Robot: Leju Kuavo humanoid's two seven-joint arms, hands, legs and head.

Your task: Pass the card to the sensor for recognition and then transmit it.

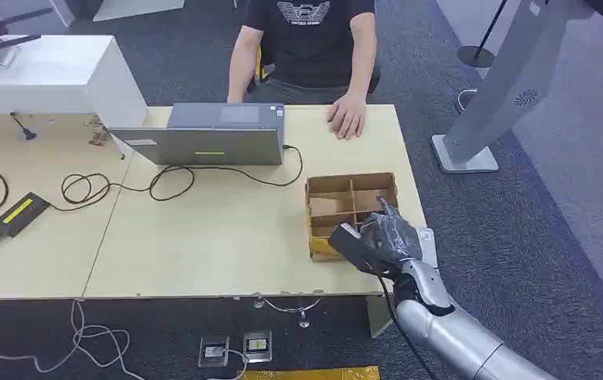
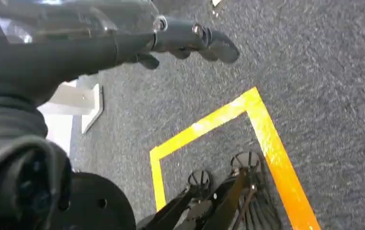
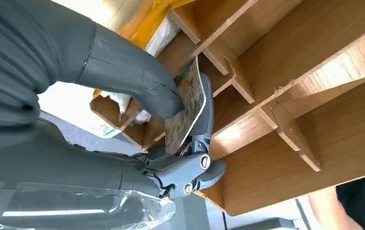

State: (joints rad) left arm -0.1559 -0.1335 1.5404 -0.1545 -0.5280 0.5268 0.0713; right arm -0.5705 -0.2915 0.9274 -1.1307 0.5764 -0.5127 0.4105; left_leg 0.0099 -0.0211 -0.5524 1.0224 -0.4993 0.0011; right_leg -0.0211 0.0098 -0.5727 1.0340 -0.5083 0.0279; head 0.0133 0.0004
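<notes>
card pinched over the divided box, risk of snagging on the partitions

the main risk at this moment was the card point(image 3: 190, 108) catching on a cardboard partition as it came out of the divided box point(image 1: 351, 184). in the right wrist view its edge sat close beside a divider wall, so a tilted pull could have bent the card or dragged the light box across the table point(image 1: 203, 245). the pinch also looked shallow, near one end of the card, so in my judgement a knock could have twisted it loose and dropped it back into a compartment.

the right hand point(image 1: 377, 237) was grasping the card, thumb point(image 3: 137, 79) pressed on one face and darker fingers point(image 3: 204, 103) behind the other, the card upright between them. in the head view the hand hung over the box's near compartments, at about 4 o'clock on the table, with a person's hand point(image 1: 348, 117) resting at 1 o'clock. i could not pick out which object was the sensor.

the left hand point(image 2: 190, 40) hung over the carpet, holding nothing, fingers nearly straight.
</notes>
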